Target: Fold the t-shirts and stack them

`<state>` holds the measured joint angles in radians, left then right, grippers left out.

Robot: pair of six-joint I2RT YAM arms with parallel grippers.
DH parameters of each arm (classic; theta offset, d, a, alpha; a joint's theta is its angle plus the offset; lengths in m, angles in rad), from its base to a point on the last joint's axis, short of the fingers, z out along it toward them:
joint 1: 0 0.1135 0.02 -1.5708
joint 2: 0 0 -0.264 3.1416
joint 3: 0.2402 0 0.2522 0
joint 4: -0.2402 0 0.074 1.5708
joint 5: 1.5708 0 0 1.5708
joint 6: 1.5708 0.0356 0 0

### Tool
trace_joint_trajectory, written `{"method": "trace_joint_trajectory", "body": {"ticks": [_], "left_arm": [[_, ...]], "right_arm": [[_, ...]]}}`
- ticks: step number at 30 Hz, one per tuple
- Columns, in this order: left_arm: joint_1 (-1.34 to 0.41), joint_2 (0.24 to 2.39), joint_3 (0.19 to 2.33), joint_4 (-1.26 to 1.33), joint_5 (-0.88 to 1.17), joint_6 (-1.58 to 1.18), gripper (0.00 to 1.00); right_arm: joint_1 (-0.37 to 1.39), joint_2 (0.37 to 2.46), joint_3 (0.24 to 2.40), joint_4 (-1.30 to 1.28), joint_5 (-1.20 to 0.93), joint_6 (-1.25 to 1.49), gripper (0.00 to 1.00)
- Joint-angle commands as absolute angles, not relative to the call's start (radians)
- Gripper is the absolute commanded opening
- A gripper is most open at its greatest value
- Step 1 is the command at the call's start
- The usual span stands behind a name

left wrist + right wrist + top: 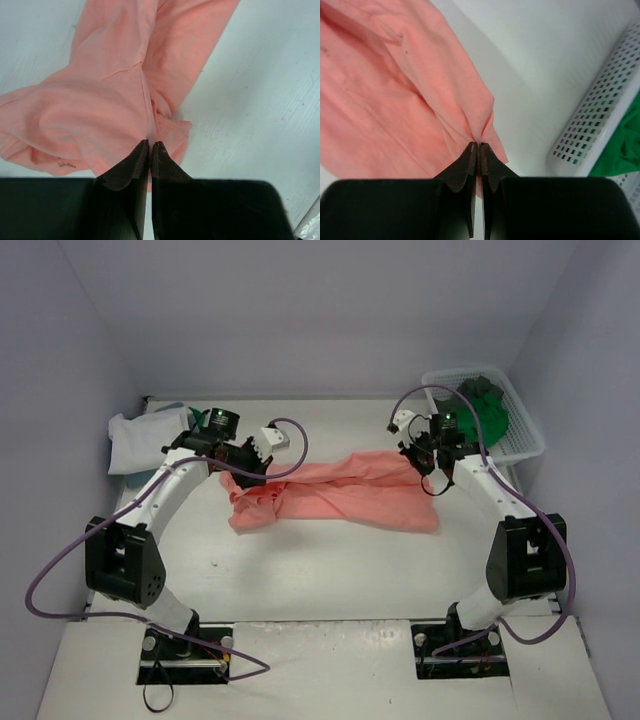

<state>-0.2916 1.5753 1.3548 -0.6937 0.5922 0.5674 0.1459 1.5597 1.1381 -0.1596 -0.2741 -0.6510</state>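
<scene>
Top external, white table (330,580), pale walls (300,320), left claw (243,474) and right claw (422,462) gripping t-shirt (340,495)

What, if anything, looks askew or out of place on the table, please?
The salmon t-shirt is not lying flat: it is stretched into a creased band between the left hand and the right hand, both pinched shut on it, and its left end is bunched up. Nothing else stands out.

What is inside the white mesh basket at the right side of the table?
A bright green t-shirt lies in the basket, with a dark grey cloth at its far end. Whatever lies under them is covered and cannot be seen.
</scene>
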Motion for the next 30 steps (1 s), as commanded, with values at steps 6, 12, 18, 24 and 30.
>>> {"method": "trace_joint_trajectory", "body": {"ticks": [6,12,18,24,30], "left_arm": [[-0.339,1.509,1.353,-0.811,0.655,0.63,0.0],[-0.379,1.534,1.321,-0.89,0.649,0.667,0.0],[-0.396,1.583,1.312,-0.965,0.627,0.727,0.0],[-0.408,1.66,1.328,-1.066,0.577,0.791,0.0],[-0.433,1.712,1.289,-1.075,0.499,0.827,0.0]], "right_arm": [[0.195,1.529,1.123,-0.321,-0.396,-0.778,0.0],[0.241,1.572,1.104,-0.379,-0.359,-0.818,0.06],[0.322,1.649,1.057,-0.399,-0.22,-0.827,0.08],[0.357,1.762,1.031,-0.402,-0.089,-0.818,0.18],[0.359,1.812,1.038,-0.403,-0.02,-0.807,0.32]]}}
